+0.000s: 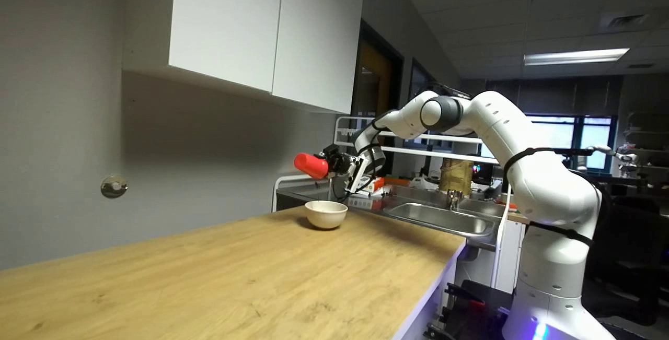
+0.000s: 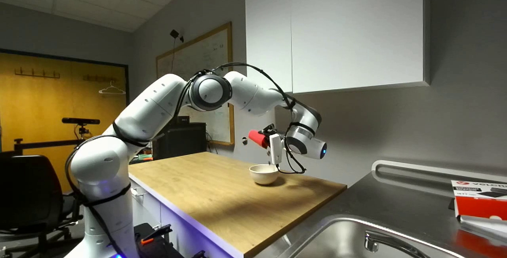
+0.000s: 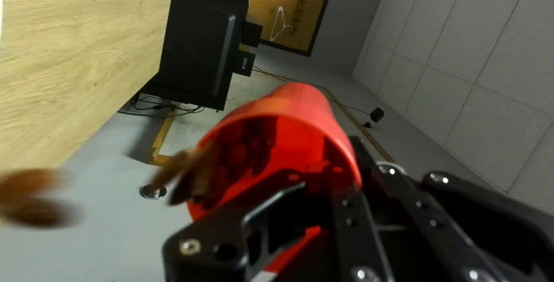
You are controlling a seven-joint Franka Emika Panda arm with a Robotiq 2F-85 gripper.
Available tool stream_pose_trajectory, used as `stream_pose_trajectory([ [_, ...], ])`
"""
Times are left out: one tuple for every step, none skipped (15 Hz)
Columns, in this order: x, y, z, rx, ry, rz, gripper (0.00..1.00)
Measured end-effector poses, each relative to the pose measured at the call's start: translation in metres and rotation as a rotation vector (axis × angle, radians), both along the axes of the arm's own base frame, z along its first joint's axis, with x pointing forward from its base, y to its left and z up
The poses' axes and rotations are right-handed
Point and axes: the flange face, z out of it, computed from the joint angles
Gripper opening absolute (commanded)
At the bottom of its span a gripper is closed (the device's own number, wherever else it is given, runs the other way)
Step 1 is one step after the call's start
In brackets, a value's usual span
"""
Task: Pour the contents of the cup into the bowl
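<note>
The red cup (image 1: 311, 166) is tipped on its side above the bowl, base up and mouth slanting down; it also shows in an exterior view (image 2: 258, 138). My gripper (image 1: 331, 159) is shut on the cup's wall near the rim. In the wrist view the cup (image 3: 298, 100) opens toward the camera, with finger parts inside and outside its wall at the gripper (image 3: 346, 165). Dark brown pieces (image 3: 186, 176) spill from the mouth, and blurred ones (image 3: 32, 197) are in mid-air. The cream bowl (image 1: 325, 215) stands upright below, also in an exterior view (image 2: 264, 174); part of its inside shows.
The bowl stands near the far end of the wooden countertop (image 1: 251, 272). A wall cabinet (image 1: 230, 21) hangs above the counter. A metal sink (image 1: 444, 220) and a red-and-white box (image 2: 479, 200) lie beyond the counter's end. A black monitor (image 3: 199, 43) shows in the wrist view.
</note>
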Motion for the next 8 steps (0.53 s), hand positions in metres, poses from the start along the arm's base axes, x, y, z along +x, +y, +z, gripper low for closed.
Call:
stream_pose_trajectory([
  [0.0003, -0.0015, 0.0003, 0.015, 0.003, -0.005, 0.02],
  [0.0005, -0.0029, 0.0006, 0.03, 0.006, -0.008, 0.02],
  [0.0007, -0.0042, 0.0003, 0.043, 0.009, -0.009, 0.02],
  [0.0011, -0.0052, -0.0002, 0.055, 0.011, -0.011, 0.02],
  [0.0015, -0.006, -0.0009, 0.067, 0.012, -0.011, 0.02],
  [0.0019, -0.0065, -0.002, 0.078, 0.016, -0.011, 0.02],
  [0.0022, -0.0068, -0.0029, 0.087, 0.019, -0.011, 0.02],
  [0.0025, -0.0068, -0.0038, 0.097, 0.02, -0.009, 0.02],
])
